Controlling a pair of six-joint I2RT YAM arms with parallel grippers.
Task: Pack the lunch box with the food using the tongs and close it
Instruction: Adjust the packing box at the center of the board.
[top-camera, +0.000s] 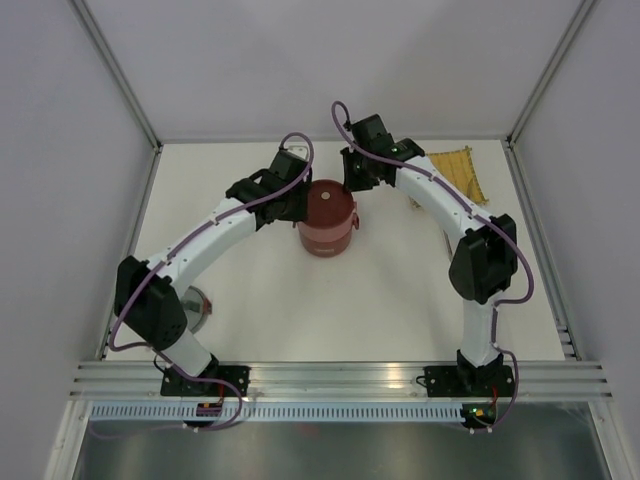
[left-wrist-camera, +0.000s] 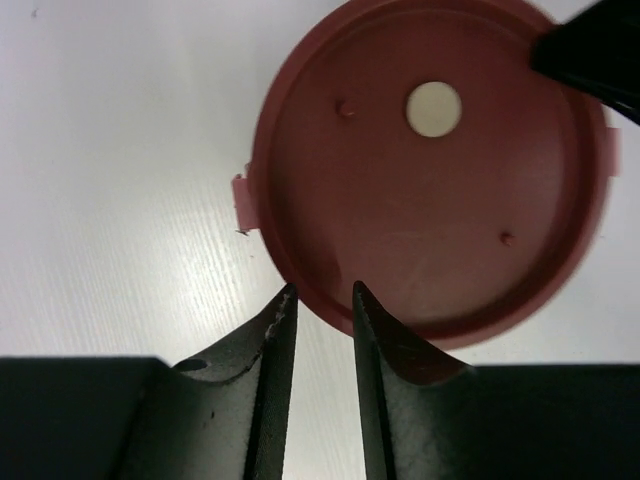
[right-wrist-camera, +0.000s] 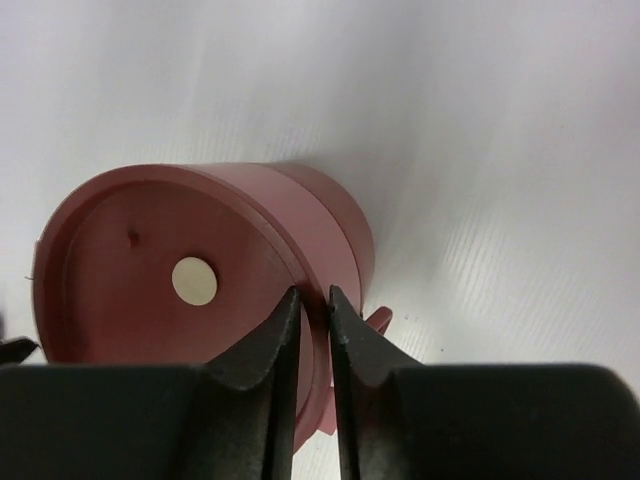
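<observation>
Lunch box (top-camera: 326, 225), stacked and lidded at the far middle of the surface (top-camera: 400, 300), could be toppled or its lid (left-wrist-camera: 430, 200) skewed if the rim is pushed unevenly by the left tool (left-wrist-camera: 323, 287), narrowly parted and empty, or the right tool (right-wrist-camera: 313, 290), narrow with grip unclear.

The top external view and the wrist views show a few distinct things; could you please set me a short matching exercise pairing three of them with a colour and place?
Things:
1. lunch box
2. woven mat
3. centre knob

Descriptions:
A. yellow, lying at the far right
B. pale and round, on the flat lid
C. dark red, stacked and closed in the middle

Pairs: 1-C, 2-A, 3-B
</observation>
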